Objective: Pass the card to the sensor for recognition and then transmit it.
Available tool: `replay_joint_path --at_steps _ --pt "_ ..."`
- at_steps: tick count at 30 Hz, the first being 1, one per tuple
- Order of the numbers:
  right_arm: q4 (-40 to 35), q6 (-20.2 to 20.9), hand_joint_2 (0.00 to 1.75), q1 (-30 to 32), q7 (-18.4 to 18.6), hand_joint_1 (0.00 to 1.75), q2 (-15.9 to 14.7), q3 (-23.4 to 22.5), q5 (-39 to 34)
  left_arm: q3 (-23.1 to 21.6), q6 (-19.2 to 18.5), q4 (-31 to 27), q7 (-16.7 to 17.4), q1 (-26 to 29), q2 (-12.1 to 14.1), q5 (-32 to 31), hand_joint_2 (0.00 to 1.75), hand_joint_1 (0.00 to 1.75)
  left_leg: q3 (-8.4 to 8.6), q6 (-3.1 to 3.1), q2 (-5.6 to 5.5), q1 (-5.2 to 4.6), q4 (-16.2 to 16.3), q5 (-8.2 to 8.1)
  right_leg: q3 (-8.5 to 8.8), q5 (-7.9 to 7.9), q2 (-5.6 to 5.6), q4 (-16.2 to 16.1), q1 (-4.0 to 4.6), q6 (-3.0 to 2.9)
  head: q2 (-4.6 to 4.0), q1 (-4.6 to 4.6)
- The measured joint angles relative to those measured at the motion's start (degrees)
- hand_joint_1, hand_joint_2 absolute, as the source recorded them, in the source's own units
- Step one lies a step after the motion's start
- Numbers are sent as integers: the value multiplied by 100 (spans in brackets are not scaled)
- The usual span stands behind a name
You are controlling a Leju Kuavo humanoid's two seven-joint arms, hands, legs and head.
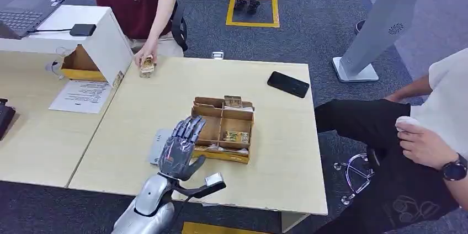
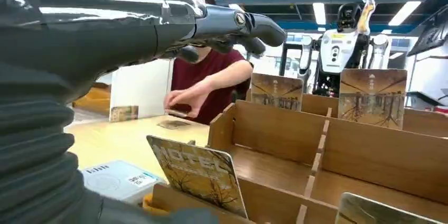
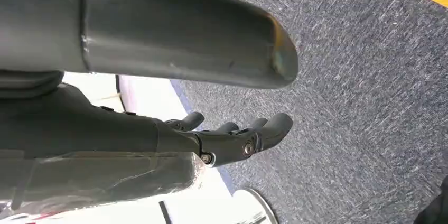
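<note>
Now left hand [image 1: 179, 148] empty, fingers apart, by upright brown "MOTEL" card [image 2: 199, 175].

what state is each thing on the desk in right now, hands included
left hand: holds nothing, fingers apart, raised beside the card box
right hand: holds nothing, hangs over the carpet
card box: open-topped, divided, cards standing inside
motel card: upright, tilted in the near slot
phone: flat, screen dark
laptop: lid open
</note>
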Motion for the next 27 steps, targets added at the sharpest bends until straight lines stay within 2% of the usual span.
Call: replay_joint_path --at_steps 4,6,7,8,9,10,11,12,13,17,27 --pt "0 0 0 0 -9 0 0 0 0 37 -15 37 -96 -5 -13 188 175 175 0 0 0 0 0 0 0 0 0 0 0 0 0 0" --pt "0 0 0 0 -26 0 0 0 0 44 -15 52 -107 -6 -13 216 175 162 0 0 0 0 0 0 0 0 0 0 0 0 0 0" --pt "0 0 0 0 -33 0 0 0 0 46 -17 59 -120 -6 -13 232 175 171 0 0 0 0 0 0 0 0 0 0 0 0 0 0" --pt "0 0 0 0 -35 0 0 0 0 50 -20 61 -142 -6 -13 260 175 162 0 0 0 0 0 0 0 0 0 0 0 0 0 0" --pt "0 0 0 0 -35 0 0 0 0 59 -22 63 -164 -6 -13 306 175 175 0 0 0 0 0 0 0 0 0 0 0 0 0 0" --pt "0 0 0 1 -37 0 0 0 0 68 -32 63 -175 -6 -13 347 175 175 0 0 0 0 0 0 0 0 0 0 0 0 0 0" --pt "0 -2 0 0 -37 0 0 0 2 74 -53 63 -192 -6 -13 380 175 162 0 0 0 0 0 0 0 0 0 0 0 0 0 0" --pt "0 -7 0 0 -44 0 0 0 0 81 -77 63 -219 -6 -11 411 175 164 0 0 0 0 0 0 0 0 0 0 0 0 0 0" --pt "0 -9 0 0 -44 0 0 0 0 90 -129 63 -234 -6 -11 433 175 159 0 0 0 0 0 0 0 0 0 0 0 0 0 0" --pt "0 -15 0 0 -70 0 0 0 0 144 -197 63 -291 -7 -13 492 175 175 0 0 0 0 0 0 0 0 1 0 0 0 0 0" --pt "0 -59 0 -1 -138 0 0 0 7 175 -260 63 -356 -6 -11 568 175 175 0 0 0 0 0 0 1 0 0 0 0 0 0 0"
